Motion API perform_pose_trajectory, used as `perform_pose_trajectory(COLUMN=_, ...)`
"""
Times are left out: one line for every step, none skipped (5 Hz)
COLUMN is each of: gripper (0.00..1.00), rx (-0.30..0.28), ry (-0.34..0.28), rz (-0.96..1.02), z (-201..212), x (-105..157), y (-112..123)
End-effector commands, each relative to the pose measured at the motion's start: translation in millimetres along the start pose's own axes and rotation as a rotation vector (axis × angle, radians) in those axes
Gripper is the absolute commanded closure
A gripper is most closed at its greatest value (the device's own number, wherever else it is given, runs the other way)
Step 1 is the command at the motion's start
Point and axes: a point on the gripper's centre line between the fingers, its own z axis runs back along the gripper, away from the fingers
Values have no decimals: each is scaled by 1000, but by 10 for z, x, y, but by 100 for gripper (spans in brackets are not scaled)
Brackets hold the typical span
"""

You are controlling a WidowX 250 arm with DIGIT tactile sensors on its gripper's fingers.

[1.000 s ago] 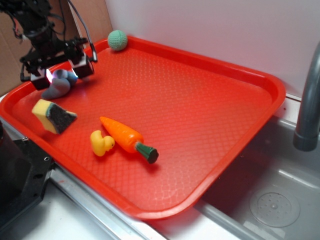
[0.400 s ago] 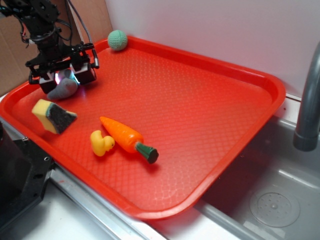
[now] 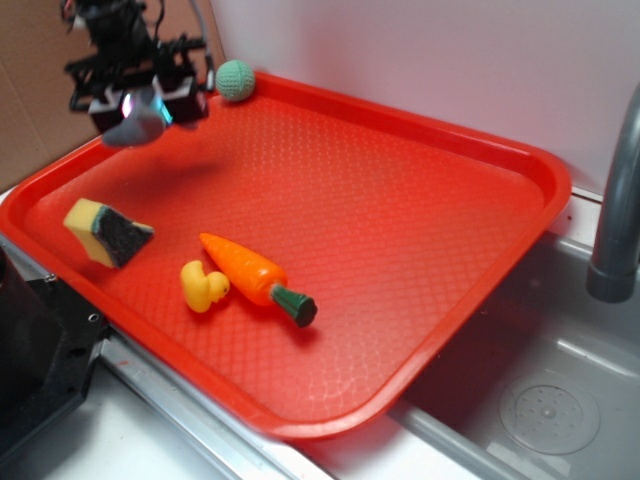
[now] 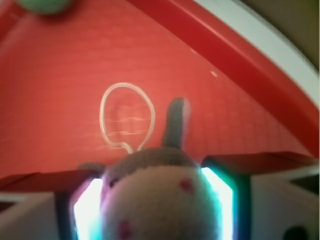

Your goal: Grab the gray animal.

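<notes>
Aloft, claw [image 3: 137, 100] clamping gray animal [image 3: 138, 117], red tray [image 3: 420, 200] holding duck [image 3: 203, 286], carrot [image 3: 255, 277], sponge [image 3: 106, 231]

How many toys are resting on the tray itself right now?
4: green ball at the far rim, sponge near the left edge, duck and carrot side by side. The gray mouse hangs lifted in the claw.

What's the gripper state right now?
Gripper: shut on the mouse, lifted clear of the tray.
</notes>
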Motion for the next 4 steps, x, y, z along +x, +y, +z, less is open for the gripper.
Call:
perform_pose_trajectory(gripper=100, rx=-102, ry=-3, rz=-190, z=766, x=-182, y=-401)
perform_pose_trajectory(gripper=100, rx=-144, ry=17, rz=-269, z=1114, x=-371, y=-552)
perform_pose_trajectory(gripper=100, rx=-158, ry=19, rz=-312, z=1353, x=-521, y=-667)
perform_pose_trajectory(gripper=100, rx=-128, ry=-4, rz=-338, z=1429, x=-660, y=-760)
